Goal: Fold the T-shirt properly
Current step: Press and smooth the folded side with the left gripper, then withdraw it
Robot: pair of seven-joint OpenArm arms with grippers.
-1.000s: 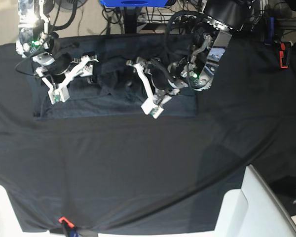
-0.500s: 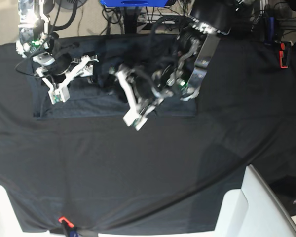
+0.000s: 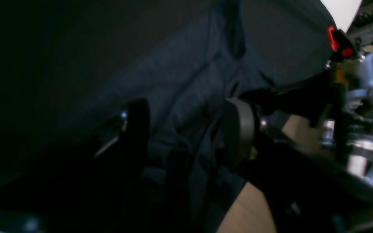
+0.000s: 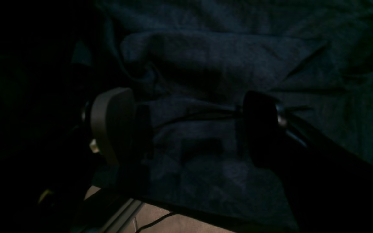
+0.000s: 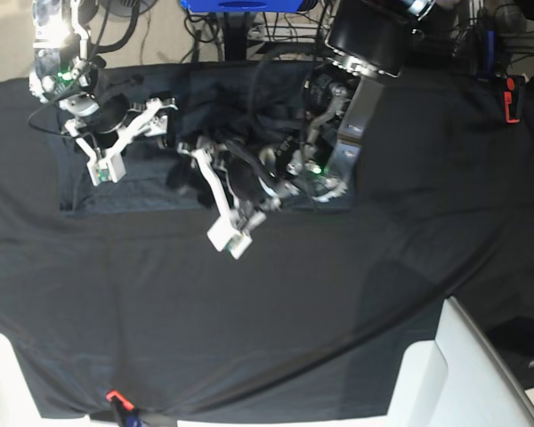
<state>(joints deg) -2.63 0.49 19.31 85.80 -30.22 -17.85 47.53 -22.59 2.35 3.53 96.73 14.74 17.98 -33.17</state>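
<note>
The slate blue-grey T-shirt [image 5: 142, 191] lies crumpled at the back of the black tablecloth [image 5: 249, 311]. My left gripper [image 5: 189, 169] reaches in from the view's right to the shirt's middle. In the left wrist view the left gripper [image 3: 186, 129] has a bunched fold of the T-shirt [image 3: 189, 74] running between its fingers, and the jaws close on it. My right gripper [image 5: 160, 129] rests over the shirt's back left part. In the right wrist view the right gripper [image 4: 188, 127] stands wide open, with wrinkled T-shirt [image 4: 222, 58] fabric lying under the gap.
A red clamp [image 5: 513, 98] pins the cloth at the back right edge. White panels [image 5: 445, 374] stand at the front right and front left corners. Another red clip [image 5: 116, 398] sits at the front edge. Cables and stands crowd the floor behind the table.
My left arm has swung left and toward the front, across the middle. The right arm has stayed where it was.
</note>
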